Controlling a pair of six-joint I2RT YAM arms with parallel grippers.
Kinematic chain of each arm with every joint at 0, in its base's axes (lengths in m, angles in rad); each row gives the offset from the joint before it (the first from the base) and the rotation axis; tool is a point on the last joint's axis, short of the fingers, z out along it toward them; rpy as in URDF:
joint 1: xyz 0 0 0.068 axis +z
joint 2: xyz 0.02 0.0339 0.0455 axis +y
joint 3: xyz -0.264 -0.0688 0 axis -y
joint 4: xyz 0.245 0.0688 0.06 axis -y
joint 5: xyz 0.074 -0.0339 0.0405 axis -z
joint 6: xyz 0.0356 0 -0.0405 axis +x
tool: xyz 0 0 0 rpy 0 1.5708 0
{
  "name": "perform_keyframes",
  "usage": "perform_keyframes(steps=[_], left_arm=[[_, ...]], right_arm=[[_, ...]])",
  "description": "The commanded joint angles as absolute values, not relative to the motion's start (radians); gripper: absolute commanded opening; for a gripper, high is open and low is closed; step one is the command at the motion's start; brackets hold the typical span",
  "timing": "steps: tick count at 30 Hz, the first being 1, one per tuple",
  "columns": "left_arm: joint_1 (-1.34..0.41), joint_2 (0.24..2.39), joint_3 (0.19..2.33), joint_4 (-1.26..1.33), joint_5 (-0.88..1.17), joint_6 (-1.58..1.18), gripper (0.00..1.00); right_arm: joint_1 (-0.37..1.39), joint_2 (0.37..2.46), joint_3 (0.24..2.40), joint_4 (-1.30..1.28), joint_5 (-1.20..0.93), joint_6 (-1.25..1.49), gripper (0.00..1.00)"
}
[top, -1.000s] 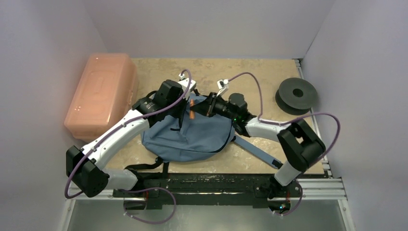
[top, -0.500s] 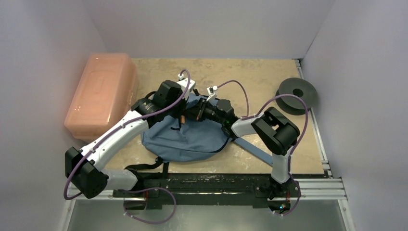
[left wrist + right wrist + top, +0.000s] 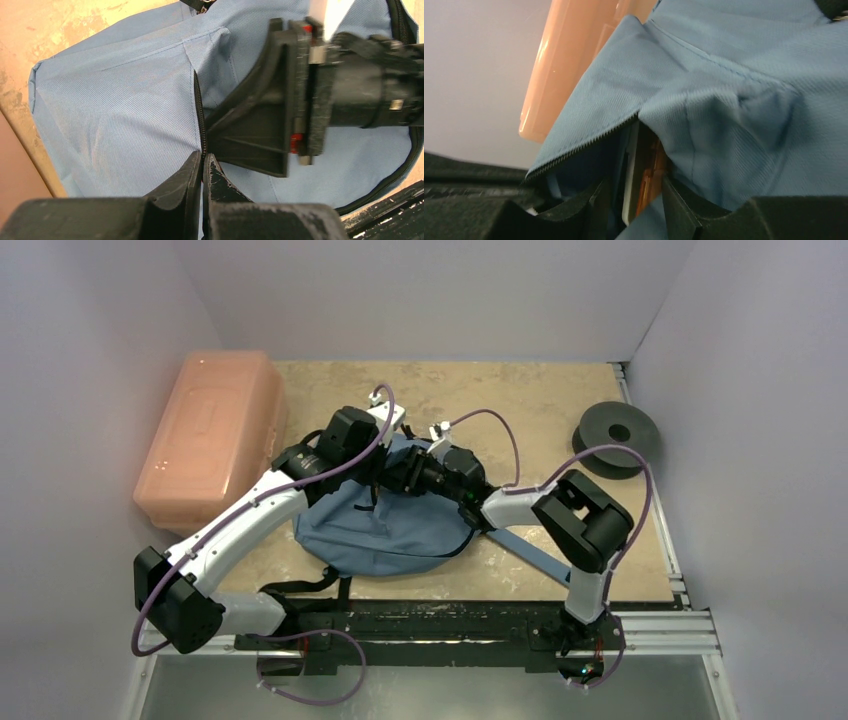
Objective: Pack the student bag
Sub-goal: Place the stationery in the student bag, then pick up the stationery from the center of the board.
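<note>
**Both grippers at the bag's zip opening**

Your left gripper (image 3: 204, 162) is pressed closed, and the black zip edge of the student bag (image 3: 115, 95) runs in between its fingers. Your right gripper (image 3: 635, 184) has its jaws parted and pokes into the bag's unzipped mouth. A thin white-and-orange item (image 3: 644, 165) stands in the gap between the jaws, and you can't tell whether either pad touches it. The two grippers sit just beside each other at the far end of the bag.

The bag lies flat at the middle of the table (image 3: 520, 390), a tan, mottled surface. A blue strap (image 3: 535, 558) trails from it toward the right arm's base. A salmon-pink box (image 3: 210, 435) sits at the table's left edge, near the bag and close by the left wall. A dark grey spool (image 3: 617, 437) lies at the far right, well apart from the bag. Plain pale walls (image 3: 430, 290) close the table in on three sides. A black and metal rail (image 3: 450, 620) carrying the arm bases runs along the near edge.
</note>
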State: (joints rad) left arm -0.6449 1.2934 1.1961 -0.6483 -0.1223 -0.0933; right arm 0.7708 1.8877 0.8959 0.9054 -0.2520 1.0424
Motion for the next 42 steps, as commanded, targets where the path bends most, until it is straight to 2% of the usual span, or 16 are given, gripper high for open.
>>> perform_keyframes(steps=[1,5,8,11,12,13,14,15,16,19,24,28,35,38,42], left_arm=[[-0.654,1.248,1.199,-0.610,-0.102,-0.102,0.00],[-0.655,1.253,1.199,-0.611,-0.101,-0.100,0.00],[-0.655,1.253,1.200,-0.612,-0.098,-0.101,0.00],[-0.655,1.255,1.201,-0.612,-0.092,-0.103,0.00],[-0.655,1.256,1.202,-0.611,-0.089,-0.104,0.00],[-0.655,1.256,1.203,-0.611,-0.086,-0.104,0.00],[-0.655,1.256,1.203,-0.611,-0.084,-0.107,0.00],[-0.654,1.257,1.202,-0.611,-0.082,-0.106,0.00],[-0.654,1.259,1.203,-0.610,-0.081,-0.108,0.00],[-0.655,1.262,1.204,-0.611,-0.075,-0.109,0.00],[-0.654,1.260,1.204,-0.615,-0.077,-0.112,0.00],[-0.655,1.259,1.204,-0.616,-0.080,-0.111,0.00],[-0.654,1.250,1.207,-0.617,-0.071,-0.114,0.00],[-0.654,1.247,1.207,-0.619,-0.068,-0.115,0.00],[-0.655,1.242,1.209,-0.622,-0.067,-0.115,0.00]], right_arm=[[0.720,1.720,0.814,0.795,-0.258,0.935,0.45],[0.674,1.521,0.782,0.527,-0.220,0.782,0.45],[0.640,1.357,0.759,0.288,-0.102,0.660,0.46],[0.589,1.216,0.760,0.014,0.164,0.734,0.56],[0.573,1.182,0.772,-0.112,0.352,0.832,0.57],[0.562,1.174,0.789,-0.244,0.440,0.975,0.64],[0.553,1.168,0.802,-0.383,0.527,1.132,0.80],[0.545,1.165,0.809,-0.462,0.523,1.247,0.95],[0.541,1.161,0.815,-0.494,0.493,1.295,0.98],[0.540,1.153,0.820,-0.501,0.431,1.401,0.99],[0.526,1.173,0.835,-0.566,0.484,1.630,0.99],[0.500,1.212,0.844,-0.527,0.491,1.648,0.99],[0.455,1.525,1.122,-0.814,0.425,1.601,0.99],[0.412,1.622,1.172,-0.830,0.362,1.559,0.99],[0.384,1.765,1.274,-0.882,0.259,1.501,0.94]])
